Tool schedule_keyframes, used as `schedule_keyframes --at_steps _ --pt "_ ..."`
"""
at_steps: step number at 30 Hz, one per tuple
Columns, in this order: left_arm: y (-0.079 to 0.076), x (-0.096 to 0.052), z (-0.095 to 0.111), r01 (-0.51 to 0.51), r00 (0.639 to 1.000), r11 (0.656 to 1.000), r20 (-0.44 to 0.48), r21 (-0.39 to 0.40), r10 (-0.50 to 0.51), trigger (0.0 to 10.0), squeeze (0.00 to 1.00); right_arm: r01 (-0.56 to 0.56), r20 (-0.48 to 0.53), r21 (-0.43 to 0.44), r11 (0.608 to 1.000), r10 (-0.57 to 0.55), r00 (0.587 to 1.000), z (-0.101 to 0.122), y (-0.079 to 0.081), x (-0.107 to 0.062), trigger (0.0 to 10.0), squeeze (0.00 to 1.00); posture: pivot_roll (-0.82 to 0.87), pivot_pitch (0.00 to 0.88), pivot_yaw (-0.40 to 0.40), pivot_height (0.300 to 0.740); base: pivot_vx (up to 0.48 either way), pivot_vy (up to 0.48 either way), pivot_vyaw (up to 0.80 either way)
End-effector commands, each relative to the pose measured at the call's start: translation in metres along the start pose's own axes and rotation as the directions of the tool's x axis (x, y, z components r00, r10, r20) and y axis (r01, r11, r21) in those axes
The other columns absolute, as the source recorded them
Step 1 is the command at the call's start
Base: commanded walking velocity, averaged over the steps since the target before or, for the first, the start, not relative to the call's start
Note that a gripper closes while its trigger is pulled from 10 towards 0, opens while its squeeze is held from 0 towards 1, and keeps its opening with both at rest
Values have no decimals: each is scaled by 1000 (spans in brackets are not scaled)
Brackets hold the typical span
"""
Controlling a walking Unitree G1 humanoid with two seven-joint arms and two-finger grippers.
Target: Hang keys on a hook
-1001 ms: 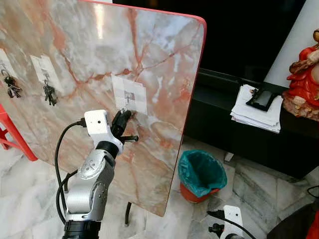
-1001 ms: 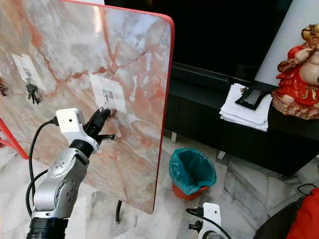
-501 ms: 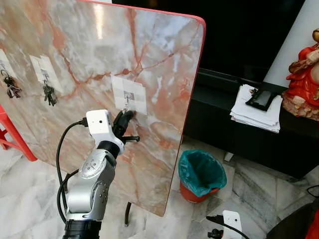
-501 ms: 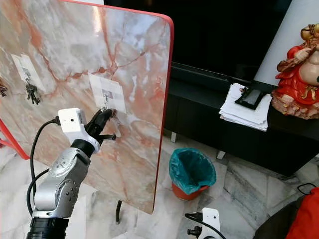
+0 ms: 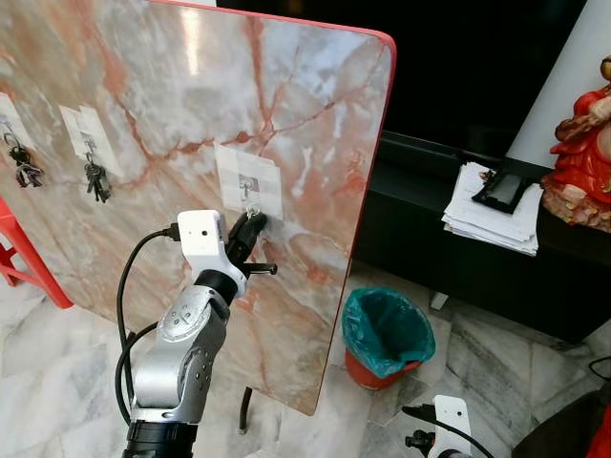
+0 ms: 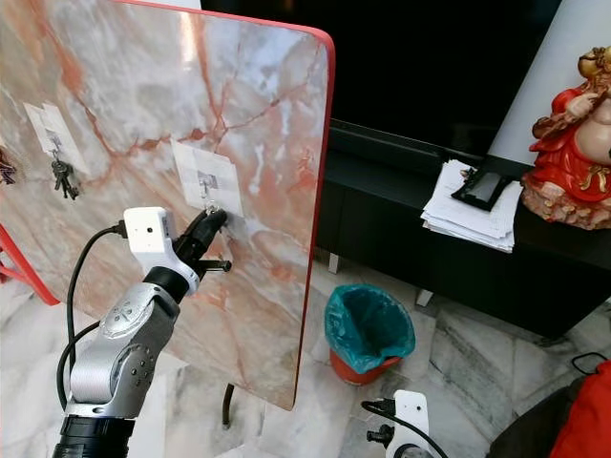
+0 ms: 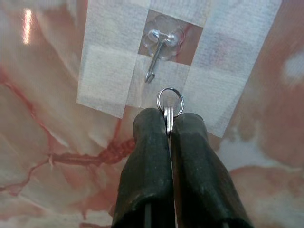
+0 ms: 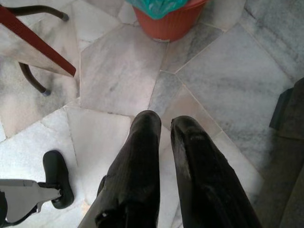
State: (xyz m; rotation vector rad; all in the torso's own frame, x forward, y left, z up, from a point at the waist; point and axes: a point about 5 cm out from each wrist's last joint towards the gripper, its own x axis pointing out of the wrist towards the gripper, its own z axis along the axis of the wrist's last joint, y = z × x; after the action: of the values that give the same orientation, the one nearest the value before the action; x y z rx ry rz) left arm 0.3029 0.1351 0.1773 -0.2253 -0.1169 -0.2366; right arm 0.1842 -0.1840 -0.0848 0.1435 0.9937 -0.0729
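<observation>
— Where the marble board (image 5: 191, 105) stands tilted on the floor, what is up against it?
— The left gripper (image 7: 167, 124), pinched tight on the key ring (image 7: 169, 101), which sits just below the tip of the clear hook (image 7: 156, 57) on its white tape patch (image 7: 109, 71).
— And the right gripper (image 8: 165, 124)?
— Hanging idle above the floor tiles, fingers slightly apart, near the teal-lined bin (image 5: 384, 334).

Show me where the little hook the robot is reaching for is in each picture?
Left eye view: hook on the taped white patch, just above the left hand.
Right eye view: the same patch, hook above that hand.
Left wrist view: hook just beyond the key ring.
Right wrist view: floor, no hook.
Shared landmark: the white tape patch.
</observation>
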Motion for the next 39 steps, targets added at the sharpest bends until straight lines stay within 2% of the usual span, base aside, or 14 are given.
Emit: schedule_keyframes --at_steps 1,8,10,19,39 --pt "-3 4 13 3 999 1000 51 28 -4 10000 0 1 -10 1 1000 -1 1000 -6 -1 -1 10000 0 -36 0 -82 740 0 0 0" --pt "-2 4 16 2 998 1000 62 31 -4 10000 0 -3 -10 0 1000 3 1000 -7 1 -1 10000 0 -35 0 -82 740 0 0 0" --pt "-4 5 16 7 998 999 65 31 -9 10000 0 -8 -3 -2 1000 8 1000 -1 5 1 10000 0 -34 0 -83 740 0 0 0" --pt "-1 5 19 -11 997 1000 81 26 9 10000 0 -18 -2 -3 1000 18 1000 2 17 2 10000 0 -35 0 -83 740 0 0 0" --pt "2 5 17 -33 996 999 78 3 33 10000 0 -19 4 -6 1000 19 1000 7 19 3 10000 0 -34 0 -85 740 0 0 0"
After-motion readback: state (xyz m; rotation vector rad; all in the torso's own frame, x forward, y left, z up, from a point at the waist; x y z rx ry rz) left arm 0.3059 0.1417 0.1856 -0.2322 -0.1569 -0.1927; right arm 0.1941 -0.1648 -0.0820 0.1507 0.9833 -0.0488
